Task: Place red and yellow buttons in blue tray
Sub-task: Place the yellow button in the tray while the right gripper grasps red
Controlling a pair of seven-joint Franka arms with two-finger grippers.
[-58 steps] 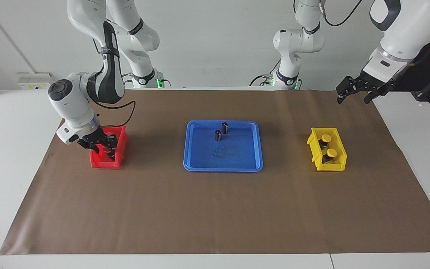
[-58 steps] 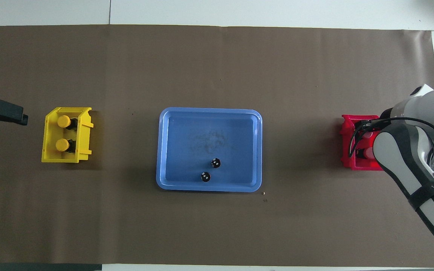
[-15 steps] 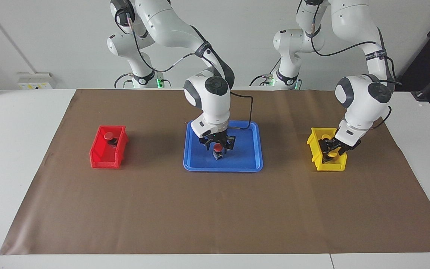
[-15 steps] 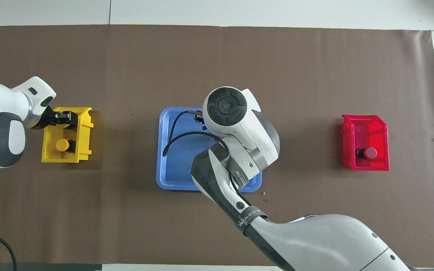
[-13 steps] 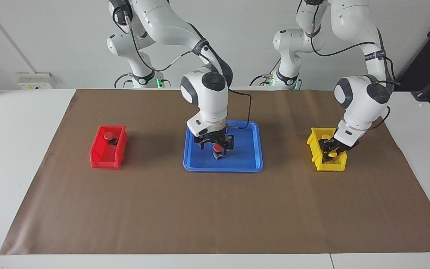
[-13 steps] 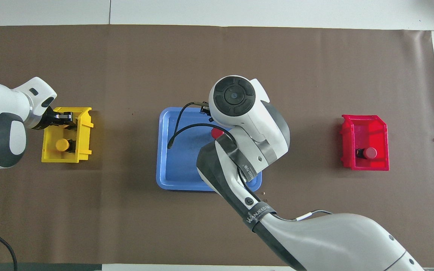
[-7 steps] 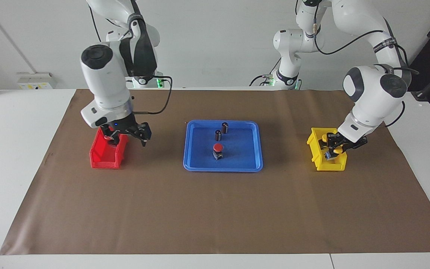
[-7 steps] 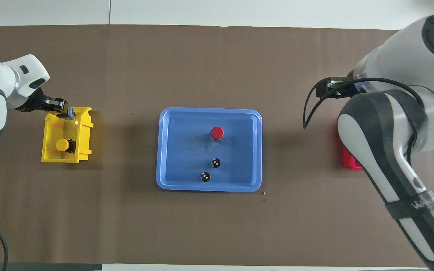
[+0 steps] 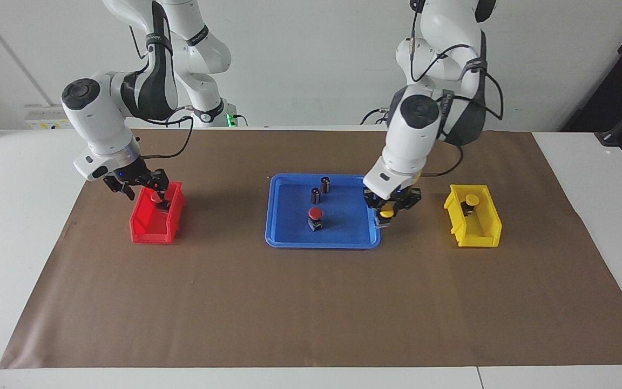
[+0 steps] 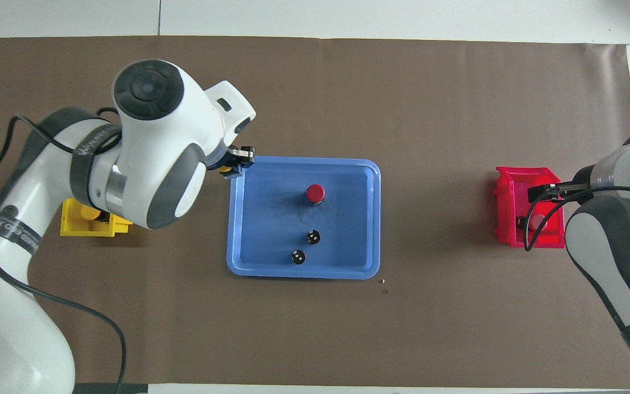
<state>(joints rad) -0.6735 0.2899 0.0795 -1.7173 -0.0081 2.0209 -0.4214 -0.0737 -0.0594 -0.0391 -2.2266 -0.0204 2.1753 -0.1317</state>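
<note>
Brown mat, left gripper [image 9: 388, 211] fingers clamped on yellow button [image 9: 386, 213] over blue tray [image 9: 289, 237] rim, right gripper [image 9: 143, 186] fingers apart above red bin [image 9: 151, 229]

1. This is a robotics lab: two white jointed robot arms [image 9: 122, 102] and [image 9: 424, 124] stand bolted at one long edge of a white table [image 9: 19, 216].
2. A brown paper sheet [image 9: 311, 302] covers most of the tabletop, leaving white margins at the edges and corners.
3. Black cables [image 9: 484, 81] hang along the arms, and a green indicator light [image 9: 230, 116] glows at one base.
4. The plain white wall [image 9: 316, 54] carries a wall socket strip [image 9: 49, 116] near one corner.
</note>
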